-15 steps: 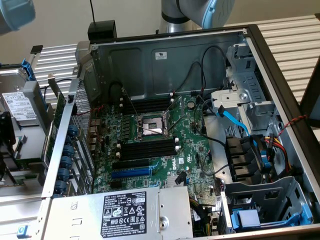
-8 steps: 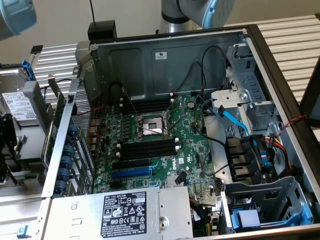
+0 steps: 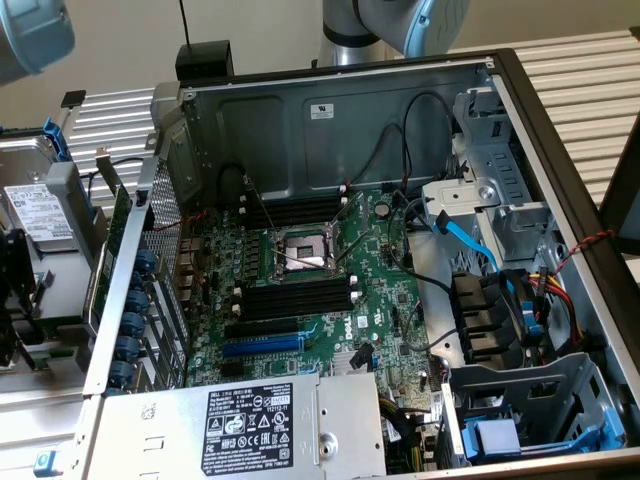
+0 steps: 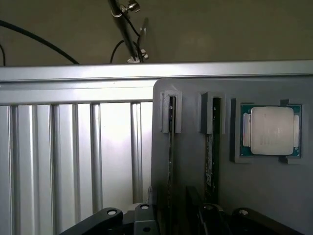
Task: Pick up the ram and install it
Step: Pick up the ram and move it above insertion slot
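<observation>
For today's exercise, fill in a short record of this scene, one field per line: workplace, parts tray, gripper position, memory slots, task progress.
workplace: open computer case with motherboard exposed
parts tray: grey holder carrying two ram sticks on edge in grooves, and a processor chip beside them
gripper position: gripper low over the holder, at the ram sticks
memory slots: black slots on the motherboard
task progress: no ram lifted yet

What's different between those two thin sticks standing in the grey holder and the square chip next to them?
The ram sticks stand on edge in narrow slots, showing only thin dark edges; the processor chip lies flat, showing its silver square face. The sticks are long and slim; the chip is compact. Both sit in the same grey tray.
</observation>
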Robot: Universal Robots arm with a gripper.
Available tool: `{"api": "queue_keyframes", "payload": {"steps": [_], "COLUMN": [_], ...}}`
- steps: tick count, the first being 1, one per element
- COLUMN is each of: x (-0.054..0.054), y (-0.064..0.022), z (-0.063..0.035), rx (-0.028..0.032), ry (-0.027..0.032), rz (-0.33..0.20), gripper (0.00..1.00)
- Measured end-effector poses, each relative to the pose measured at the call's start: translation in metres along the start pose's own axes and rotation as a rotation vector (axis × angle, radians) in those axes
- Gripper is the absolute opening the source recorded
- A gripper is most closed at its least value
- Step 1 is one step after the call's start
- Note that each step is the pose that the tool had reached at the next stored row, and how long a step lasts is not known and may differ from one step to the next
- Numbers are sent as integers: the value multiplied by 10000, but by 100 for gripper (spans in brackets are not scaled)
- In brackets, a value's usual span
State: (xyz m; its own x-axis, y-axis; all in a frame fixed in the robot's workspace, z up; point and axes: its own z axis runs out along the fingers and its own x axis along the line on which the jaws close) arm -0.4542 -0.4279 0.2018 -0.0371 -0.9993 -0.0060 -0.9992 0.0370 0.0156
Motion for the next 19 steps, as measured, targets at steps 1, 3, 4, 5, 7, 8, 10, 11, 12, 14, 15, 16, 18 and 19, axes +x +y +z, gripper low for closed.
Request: {"api": "queue_keyframes", "payload": {"steps": [1, 3, 4, 5, 7, 8, 10, 11, 12, 14, 15, 16, 18, 19], "x": [0, 0, 0, 0, 1, 1, 1, 1, 1, 1, 0, 0, 0, 0], "y": [0, 0, 0, 0, 0, 0, 0, 0, 0, 0, 2, 3, 9, 12], "z": [3, 5, 7, 8, 10, 11, 12, 12, 13, 8, -7, -36, -110, -155], "rx": [1, -1, -1, -1, -2, -2, -2, -2, -1, 5, 6, 3, 0, 1], "ry": [-2, -4, -4, -5, -6, -5, -6, -6, -7, -10, -11, -9, -7, -7], "rz": [0, 0, 0, 0, -1, 0, 4, 6, 8, 8, 10, 11, 13, 13], "gripper": [36, 35, 28, 22, 16, 12, 12, 12, 12, 12, 12, 12, 12, 12]}}
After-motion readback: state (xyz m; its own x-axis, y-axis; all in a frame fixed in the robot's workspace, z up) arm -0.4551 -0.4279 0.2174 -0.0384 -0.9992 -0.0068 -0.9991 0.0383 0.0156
